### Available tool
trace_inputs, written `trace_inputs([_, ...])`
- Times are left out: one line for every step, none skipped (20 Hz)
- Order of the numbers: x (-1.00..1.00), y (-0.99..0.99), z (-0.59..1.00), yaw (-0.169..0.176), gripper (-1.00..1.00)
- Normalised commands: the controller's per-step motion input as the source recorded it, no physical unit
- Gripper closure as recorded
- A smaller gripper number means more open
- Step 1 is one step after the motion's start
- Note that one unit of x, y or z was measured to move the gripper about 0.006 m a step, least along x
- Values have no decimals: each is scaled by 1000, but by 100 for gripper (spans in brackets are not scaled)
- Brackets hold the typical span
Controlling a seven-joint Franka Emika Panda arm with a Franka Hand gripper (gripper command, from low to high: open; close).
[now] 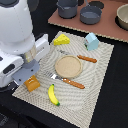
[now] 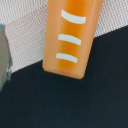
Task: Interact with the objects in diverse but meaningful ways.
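Observation:
The orange-brown bread loaf [image 1: 32, 83] lies at the near corner of the woven placemat [image 1: 95, 85], at the exterior view's left. My gripper [image 1: 27, 75] hangs directly over it, and the arm hides its fingers. The wrist view shows the loaf [image 2: 67, 37] with three white slashes, lying half on the mat and half over the dark table. A grey edge shows beside it. A yellow cheese wedge [image 1: 62, 39], a pale blue milk carton [image 1: 91, 41] and a yellow banana [image 1: 53, 95] also rest on the mat.
A round wooden plate [image 1: 68, 66] sits mid-mat between two orange-handled utensils [image 1: 74, 82] [image 1: 83, 58]. Two grey pots [image 1: 67, 8] [image 1: 90, 14] and a beige bowl [image 1: 123, 17] stand on a brown board at the back.

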Motion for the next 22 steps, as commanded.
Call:
trace_inputs([-343, 0, -431, 0, -100])
trace_inputs([-329, 0, -417, -3, -100])
trace_inputs([-300, 0, -389, -4, -100])
trace_inputs([-271, 0, -354, -5, -100])
trace_inputs([-246, 0, -326, -5, -100])
trace_inputs([-243, 0, -326, -7, -100])
trace_inputs([-217, 0, -334, -7, -100])
trace_inputs([-223, 0, -331, -7, -100])
trace_inputs([-223, 0, -346, -6, -100])
trace_inputs([-246, 0, -357, -5, -100])
trace_inputs([-249, 0, -360, -3, -100])
trace_inputs([-234, 0, -357, -2, -100])
trace_inputs([-223, 0, -329, 0, -100])
trace_inputs([-203, 0, -309, 0, -100])
trace_inputs([-203, 0, -306, 0, 100])
trace_inputs([-203, 0, -289, 0, 100])
trace_inputs([-211, 0, -291, 0, 100])
trace_inputs([-211, 0, -280, 0, 100])
trace_inputs([-194, 0, -274, 0, 100])
trace_inputs([-180, 0, -260, 0, 100])
trace_inputs([-129, 0, -234, 0, 100])
trace_inputs([-120, 0, -231, 0, 100])
